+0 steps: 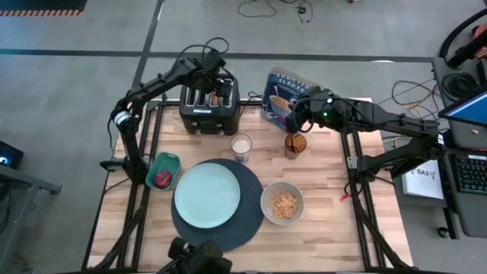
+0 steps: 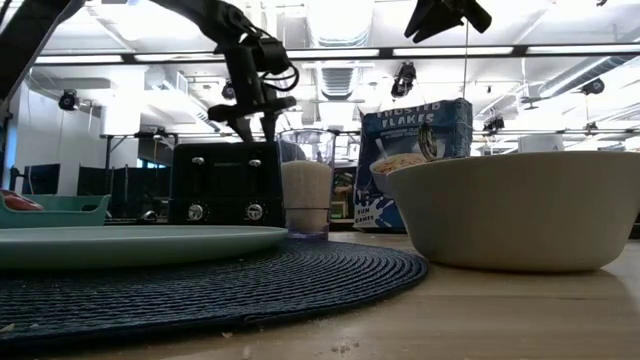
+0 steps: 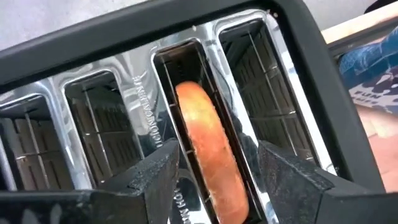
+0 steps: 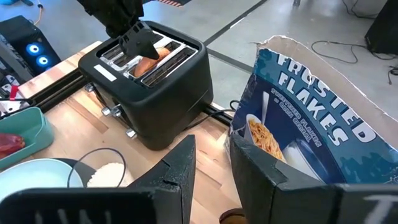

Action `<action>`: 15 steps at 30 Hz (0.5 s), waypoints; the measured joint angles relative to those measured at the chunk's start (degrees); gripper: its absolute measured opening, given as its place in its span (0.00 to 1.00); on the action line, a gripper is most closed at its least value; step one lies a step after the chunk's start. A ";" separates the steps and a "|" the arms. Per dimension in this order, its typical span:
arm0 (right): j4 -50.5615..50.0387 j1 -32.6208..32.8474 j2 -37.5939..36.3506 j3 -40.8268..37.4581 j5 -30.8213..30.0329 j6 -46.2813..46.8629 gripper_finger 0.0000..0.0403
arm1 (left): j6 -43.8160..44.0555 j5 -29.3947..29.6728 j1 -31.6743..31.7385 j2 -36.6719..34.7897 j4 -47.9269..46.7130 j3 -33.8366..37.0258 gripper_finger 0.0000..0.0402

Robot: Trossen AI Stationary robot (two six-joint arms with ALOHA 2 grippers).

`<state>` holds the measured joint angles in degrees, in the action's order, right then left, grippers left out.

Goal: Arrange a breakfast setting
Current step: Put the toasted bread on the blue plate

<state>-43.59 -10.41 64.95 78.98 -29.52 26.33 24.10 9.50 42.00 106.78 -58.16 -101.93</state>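
Left gripper (image 3: 217, 171), fingers spread, straddles the bagel (image 3: 208, 155) in the toaster (image 1: 208, 103) at eleven o'clock; the bagel could snag on the slot wires. Right gripper (image 4: 211, 162), mostly closed, waits near the cereal box (image 4: 311, 143).

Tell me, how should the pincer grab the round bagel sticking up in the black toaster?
Grip the golden-brown bagel by its rounded top edge, coming straight down from above. It stands on edge in a narrow slot of the black four-slot toaster, so only the top is reachable. The left pincer hangs there, fingers open either side.

The wooden counter (image 1: 327, 228) carries a toaster (image 1: 208, 107), cereal box (image 1: 285, 93), two glasses (image 1: 241, 147), bowl (image 1: 282, 202), mat (image 1: 245, 222) and teal dish (image 1: 172, 160).
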 joint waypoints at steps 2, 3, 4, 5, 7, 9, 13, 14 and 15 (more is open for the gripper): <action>0.02 0.00 0.00 0.00 -0.26 -0.11 0.23 | 0.03 -0.05 0.00 0.00 1.24 0.53 0.50; 0.00 0.00 0.00 0.00 -0.39 -0.20 0.23 | 0.20 -0.19 0.00 0.00 1.65 0.77 0.50; 0.02 0.00 0.00 0.00 -0.44 -0.24 0.24 | 0.27 -0.84 0.00 0.00 1.74 1.01 0.50; 0.01 0.00 0.00 0.00 -0.44 -0.26 0.24 | 0.39 -1.42 0.00 0.00 2.06 1.28 0.50; 0.00 0.00 0.00 0.00 -0.45 -0.23 0.24 | 0.41 -1.51 0.00 0.00 2.92 1.65 0.49; 0.02 0.00 0.00 0.00 -0.46 -0.13 0.23 | 0.50 -1.51 0.00 0.00 2.94 1.93 0.46; 0.02 0.00 0.00 0.00 -0.46 -0.09 0.23 | 0.59 -1.39 0.00 0.00 3.30 2.02 0.36; 0.02 0.00 0.00 0.00 -0.46 -0.05 0.23 | 0.59 -1.07 0.01 0.00 3.49 2.02 0.33; 0.02 0.00 0.00 0.00 -0.46 -0.01 0.23 | 0.53 -0.58 0.04 0.00 3.60 2.02 0.30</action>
<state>-43.57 -10.41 64.95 78.98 -29.98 26.31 24.63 8.92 42.04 106.78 -54.55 -99.92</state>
